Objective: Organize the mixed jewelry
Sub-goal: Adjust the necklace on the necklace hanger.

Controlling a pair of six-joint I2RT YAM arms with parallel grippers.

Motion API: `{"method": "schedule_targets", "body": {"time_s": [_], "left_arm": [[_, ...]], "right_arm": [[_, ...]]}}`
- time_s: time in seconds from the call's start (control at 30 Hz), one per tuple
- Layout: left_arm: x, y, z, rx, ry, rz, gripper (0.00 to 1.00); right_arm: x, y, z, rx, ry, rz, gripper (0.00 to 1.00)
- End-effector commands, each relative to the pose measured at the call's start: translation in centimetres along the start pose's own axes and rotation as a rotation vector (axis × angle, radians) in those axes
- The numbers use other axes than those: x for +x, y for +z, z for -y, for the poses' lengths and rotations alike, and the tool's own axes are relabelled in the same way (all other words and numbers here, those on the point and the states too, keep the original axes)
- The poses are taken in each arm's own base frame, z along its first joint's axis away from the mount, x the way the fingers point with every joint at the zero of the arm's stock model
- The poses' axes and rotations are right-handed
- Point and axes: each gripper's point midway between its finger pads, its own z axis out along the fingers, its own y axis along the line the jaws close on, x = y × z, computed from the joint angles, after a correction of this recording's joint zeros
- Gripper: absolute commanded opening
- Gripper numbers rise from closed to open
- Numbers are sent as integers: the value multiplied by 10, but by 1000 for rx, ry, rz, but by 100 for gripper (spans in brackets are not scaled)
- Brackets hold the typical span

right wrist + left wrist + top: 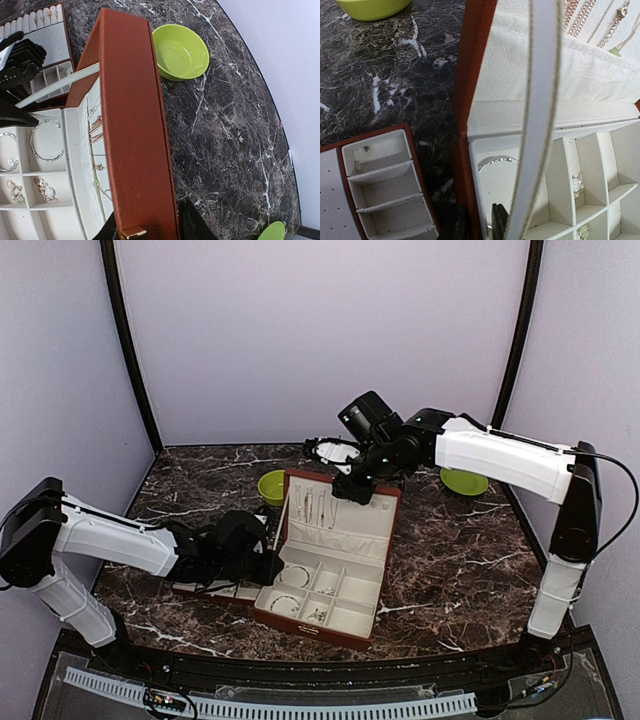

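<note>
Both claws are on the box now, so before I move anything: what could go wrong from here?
1. The right claw pinches the lid at its top edge; swinging it shut could trap the hanging chains or hit the left claw, which clamps the side wall of the box.
2. Pulling the lid back against the white strap could tip the box and mix the sorted pieces.

Jewelry (45, 190) in box (360, 528) compartments; tray (385, 192) left of box; bowl (271, 486) behind.
</note>
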Motion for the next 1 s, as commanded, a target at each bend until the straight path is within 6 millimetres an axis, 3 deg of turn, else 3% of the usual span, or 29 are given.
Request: {"method": "schedule_targets", "body": {"time_s": [0.0, 0.17, 0.3, 0.4, 0.53, 0.73, 0.97], "left_arm": [[-3, -7, 33, 119, 29, -1, 20], [-2, -5, 38, 121, 30, -3, 18], [-4, -3, 38, 107, -18, -1, 14], [-5, -2, 37, 89, -57, 5, 9], [-8, -2, 41, 84, -91, 19, 4], [-13, 2, 50, 52, -114, 32, 0], [-27, 11, 60, 23, -188, 109, 0]], "right_arm": [[14, 23, 17, 106, 72, -43, 9], [9, 17, 21, 123, 80, -22, 13], [0, -3, 24, 109, 117, 46, 42], [-9, -32, 23, 79, 155, 144, 62], [-16, -68, 18, 25, 204, 259, 76], [-17, -114, 18, 24, 292, 394, 83], [0, -154, 29, 103, 437, 511, 85]]}}
